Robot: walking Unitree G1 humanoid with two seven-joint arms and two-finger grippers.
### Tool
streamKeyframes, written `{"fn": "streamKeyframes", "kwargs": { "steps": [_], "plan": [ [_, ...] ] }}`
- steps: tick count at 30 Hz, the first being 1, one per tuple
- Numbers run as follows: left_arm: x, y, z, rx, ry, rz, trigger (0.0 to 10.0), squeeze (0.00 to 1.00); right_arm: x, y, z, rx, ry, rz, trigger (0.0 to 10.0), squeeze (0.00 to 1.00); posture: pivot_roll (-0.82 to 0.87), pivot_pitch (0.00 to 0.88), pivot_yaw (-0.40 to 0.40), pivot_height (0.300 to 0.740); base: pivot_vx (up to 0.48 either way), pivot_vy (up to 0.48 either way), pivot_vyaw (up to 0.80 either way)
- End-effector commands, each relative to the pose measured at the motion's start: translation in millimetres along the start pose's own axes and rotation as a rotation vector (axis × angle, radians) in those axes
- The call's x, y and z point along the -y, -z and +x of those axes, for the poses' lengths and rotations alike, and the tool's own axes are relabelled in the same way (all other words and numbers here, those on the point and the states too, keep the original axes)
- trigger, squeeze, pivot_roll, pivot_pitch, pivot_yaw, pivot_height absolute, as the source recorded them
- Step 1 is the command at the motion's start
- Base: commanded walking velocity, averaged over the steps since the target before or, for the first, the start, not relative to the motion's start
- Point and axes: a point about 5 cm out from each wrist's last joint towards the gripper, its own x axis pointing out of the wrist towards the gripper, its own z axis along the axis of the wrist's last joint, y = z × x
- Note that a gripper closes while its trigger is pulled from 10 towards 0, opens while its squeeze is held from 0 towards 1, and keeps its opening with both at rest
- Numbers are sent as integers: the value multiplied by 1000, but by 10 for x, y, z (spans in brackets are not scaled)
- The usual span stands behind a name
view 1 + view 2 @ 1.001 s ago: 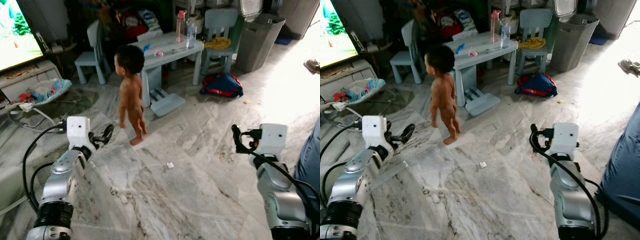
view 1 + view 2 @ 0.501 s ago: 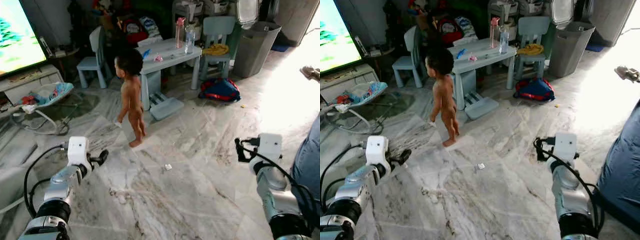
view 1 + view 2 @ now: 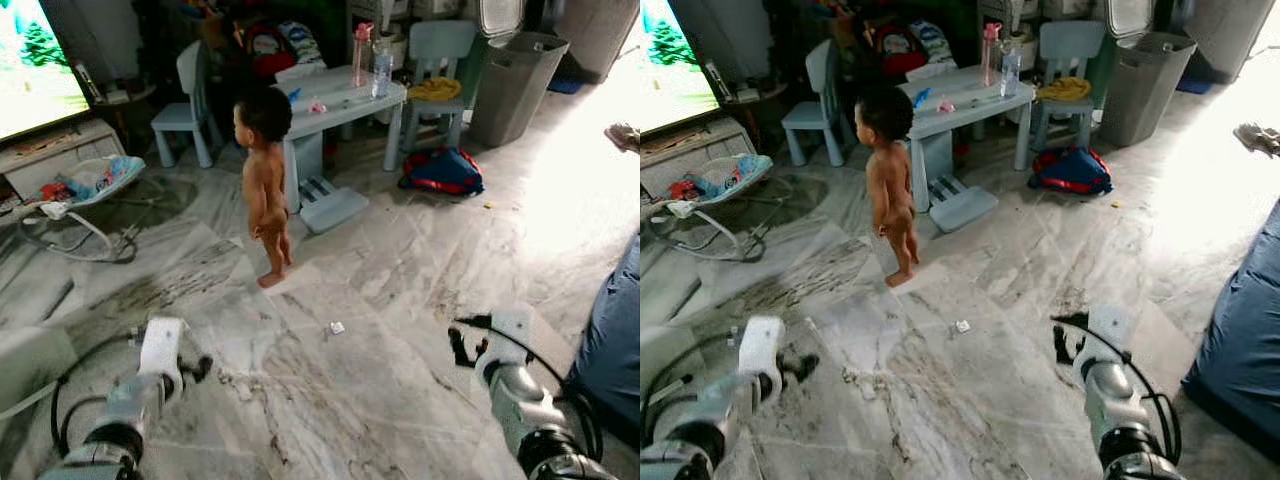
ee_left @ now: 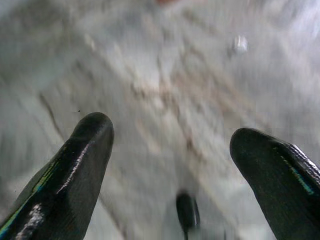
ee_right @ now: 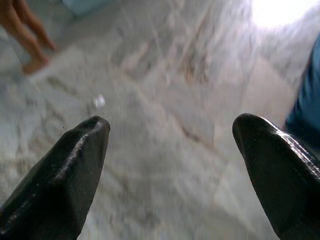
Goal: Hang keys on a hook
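My left gripper [image 3: 203, 366] hangs low at the lower left over the marble floor [image 3: 380, 290]. The left wrist view has it open [image 4: 170, 135], with blurred floor between its fingers. My right gripper [image 3: 458, 348] is low at the lower right. In the right wrist view it is open [image 5: 170, 130] too, with nothing in it. A small white scrap [image 3: 337, 327] lies on the floor between the two arms.
A small child [image 3: 265, 190] stands ahead, beside a low white table [image 3: 330, 105] with bottles. Pale blue chairs [image 3: 188, 110], a step stool [image 3: 333, 207], a red and blue backpack [image 3: 443, 170], a grey bin [image 3: 515, 85], a baby bouncer [image 3: 85, 190] and a lit TV [image 3: 35, 60] surround it.
Both arms have dropped lower and closer to my body. The view has shifted a little; the child stands in about the same spot.
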Motion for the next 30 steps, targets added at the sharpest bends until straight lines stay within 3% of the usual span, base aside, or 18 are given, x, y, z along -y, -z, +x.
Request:
{"fn": "streamKeyframes", "kwargs": {
  "steps": [1, 8, 12, 16, 22, 30],
  "plan": [
    [17, 181, -13, -71, 0, 19, 10000, 0, -8, 169, -34, -57, 1, 3, 10000, 0, -70, 0, 31, 740, 0, 0, 0],
    [107, 682, -89, -228, -4, 69, 10000, 0, -77, 824, -248, -290, -14, 46, 10000, 0, -48, 0, 16, 740, 0, 0, 0],
    [97, 854, -141, -265, -20, 58, 10000, 0, -135, 1049, -351, -369, -21, 51, 10000, 0, -31, 0, 15, 740, 0, 0, 0],
    [86, 921, -166, -277, -29, 56, 10000, 0, -249, 1100, -374, -390, -71, 33, 10000, 0, -33, 0, 17, 740, 0, 0, 0],
    [70, 895, -161, -271, -31, 76, 10000, 0, -268, 1088, -365, -400, -97, -37, 10000, 0, -39, 0, 14, 740, 0, 0, 0],
    [50, 913, -174, -273, -21, 108, 10000, 0, -263, 1080, -360, -416, -116, -55, 10000, 0, -43, 0, 19, 740, 0, 0, 0]
  ]
}}
